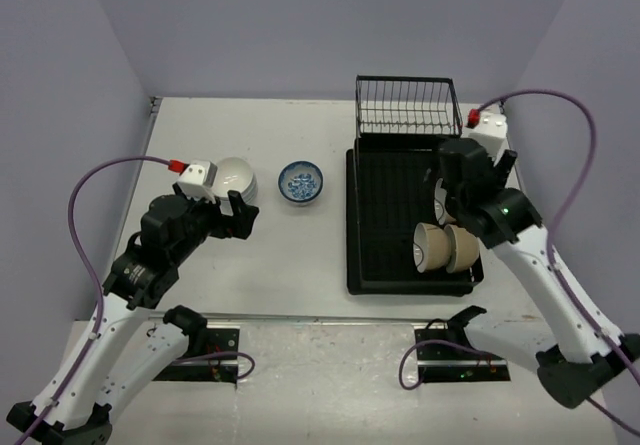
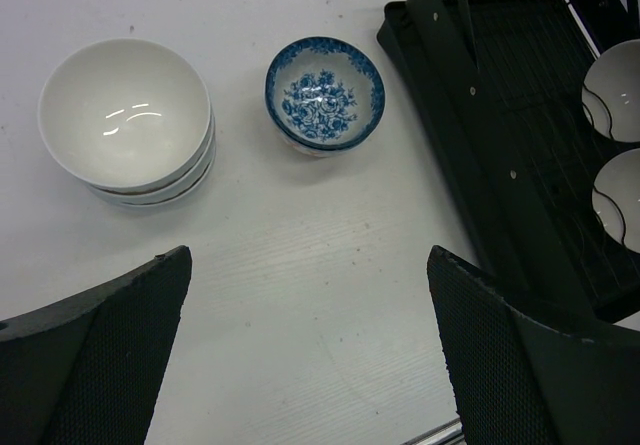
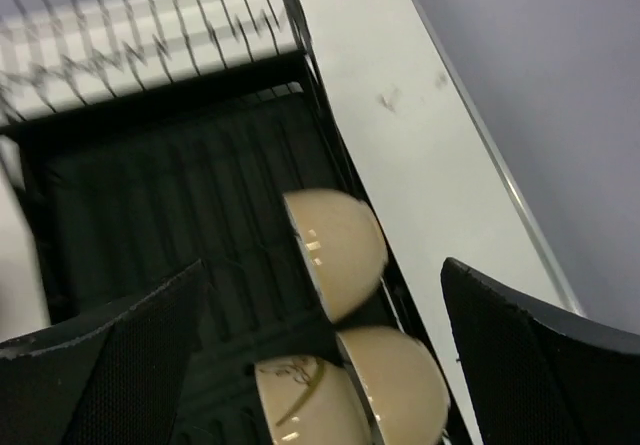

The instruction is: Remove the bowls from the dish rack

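Observation:
The black dish rack [image 1: 352, 227] lies on the right of the table. Three tan bowls rest on their sides along its right rim [image 3: 340, 250] [image 3: 400, 385] [image 3: 305, 405]. My right gripper [image 3: 322, 265] hangs open over them; the uppermost tan bowl [image 1: 441, 208] shows between its fingers, untouched. On the table left of the rack stand a stack of white bowls [image 2: 125, 115] and a blue-and-white patterned bowl [image 2: 325, 95]. My left gripper [image 2: 310, 255] is open over bare table, nearer than both bowls, with nothing between its fingers.
The wire basket section [image 1: 407, 105] stands at the rack's far end, with no bowls in it. The rack's left rim [image 2: 480, 115] lies right of the blue-and-white bowl. Purple walls close in the table on three sides. A metal strip [image 1: 320, 318] marks the near edge.

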`<state>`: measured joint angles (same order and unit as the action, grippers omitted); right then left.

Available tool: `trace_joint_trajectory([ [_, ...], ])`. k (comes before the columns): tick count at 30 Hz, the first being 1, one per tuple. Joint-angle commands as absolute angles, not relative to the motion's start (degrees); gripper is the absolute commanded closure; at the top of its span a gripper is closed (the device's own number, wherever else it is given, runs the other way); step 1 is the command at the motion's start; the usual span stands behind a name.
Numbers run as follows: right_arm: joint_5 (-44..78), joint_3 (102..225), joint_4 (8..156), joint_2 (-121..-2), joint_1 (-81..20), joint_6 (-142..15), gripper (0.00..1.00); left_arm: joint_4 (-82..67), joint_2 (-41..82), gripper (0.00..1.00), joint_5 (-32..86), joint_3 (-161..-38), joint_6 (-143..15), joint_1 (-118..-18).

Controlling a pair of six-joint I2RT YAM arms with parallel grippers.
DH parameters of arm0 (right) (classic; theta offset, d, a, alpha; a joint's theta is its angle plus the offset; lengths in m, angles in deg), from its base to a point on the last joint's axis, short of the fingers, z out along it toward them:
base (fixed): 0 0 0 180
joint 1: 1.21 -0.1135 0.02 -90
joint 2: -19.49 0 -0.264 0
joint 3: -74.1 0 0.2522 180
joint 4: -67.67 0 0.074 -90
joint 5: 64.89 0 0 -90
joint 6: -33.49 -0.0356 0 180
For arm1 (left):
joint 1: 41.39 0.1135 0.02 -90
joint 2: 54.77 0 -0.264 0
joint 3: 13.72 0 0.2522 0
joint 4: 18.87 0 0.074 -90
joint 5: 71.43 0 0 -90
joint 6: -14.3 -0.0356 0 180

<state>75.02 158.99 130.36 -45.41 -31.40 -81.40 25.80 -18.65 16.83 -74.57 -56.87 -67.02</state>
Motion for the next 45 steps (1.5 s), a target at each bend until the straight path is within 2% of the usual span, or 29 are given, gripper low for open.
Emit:
trace_joint_trajectory([
  [1,59.58,160.36,117.03,-41.33,-27.77,-73.73,0.01,24.15,-18.47,0.00,16.54,-74.76,-57.94,-66.97],
  [2,58.26,160.54,117.98,-41.94,-23.58,-76.26,0.01,24.16,-18.47,0.00,16.46,-74.85,-57.94,-66.97],
  [3,49.19,160.89,118.86,-42.73,-20.66,-78.99,0.01,24.16,-18.47,0.00,16.37,-74.85,-57.94,-66.97],
  [4,39.27,160.98,118.61,-43.69,-17.33,-81.28,0.01,24.07,-18.73,0.00,16.37,-74.85,-57.94,-66.97],
  [5,21.86,160.72,118.00,-44.05,-12.94,-81.39,0.01,24.07,-18.82,0.00,16.37,-74.76,-57.94,-66.97],
  [7,17.64,161.41,117.73,-44.84,-12.20,-80.43,0.01,24.07,-18.82,0.00,16.63,-74.59,-57.94,-66.97],
  [9,24.00,162.47,119.03,-46.24,-12.20,-78.41,0.01,23.98,-18.56,0.00,16.81,-74.59,-57.94,-66.97],
  [13,41.95,172.40,137.62,-56.95,-12.19,-78.66,0.06,23.81,-18.91,0.00,17.07,-74.50,-57.94,-66.88],
  [14,45.46,172.41,139.33,-59.93,-12.54,-79.18,0.10,23.80,-18.91,0.00,17.07,-74.50,-57.94,-66.79],
  [16,54.32,169.52,139.97,-61.45,-13.07,-79.63,0.11,23.72,-18.91,0.00,17.51,-74.41,-57.94,-66.53],
  [20,59.46,165.47,137.77,-62.25,-13.42,-79.72,0.25,23.54,-18.74,0.00,18.04,-74.24,-58.03,-66.53],
  [21,60.17,164.68,136.99,-62.33,-13.51,-79.28,0.32,23.54,-18.56,0.00,18.13,-74.24,-58.03,-66.53],
  [24,60.71,164.06,136.54,-64.17,-13.51,-77.97,0.34,23.54,-18.56,0.00,18.21,-74.24,-58.12,-66.53],
  [27,57.46,163.36,135.93,-65.93,-13.51,-75.94,0.30,23.54,-19.00,0.00,18.21,-74.15,-58.03,-66.53],
  [28,56.06,163.18,135.31,-66.03,-13.43,-74.89,0.20,23.45,-19.00,0.00,18.21,-74.06,-58.03,-66.53],
  [31,50.95,162.74,133.90,-66.11,-13.34,-72.43,0.11,23.37,-18.91,0.00,18.30,-74.06,-58.12,-66.53],
  [36,55.70,163.00,133.90,-68.05,-13.08,-71.72,0.12,23.37,-19.26,0.00,18.30,-73.97,-58.12,-66.53],
  [42,46.84,162.21,131.62,-68.75,-11.67,-67.94,0.06,23.36,-19.09,0.00,18.30,-74.06,-58.20,-66.53],
  [45,48.12,162.21,131.35,-69.54,-11.06,-67.94,0.04,23.36,-19.09,0.00,19.62,-74.06,-58.21,-66.53],
])
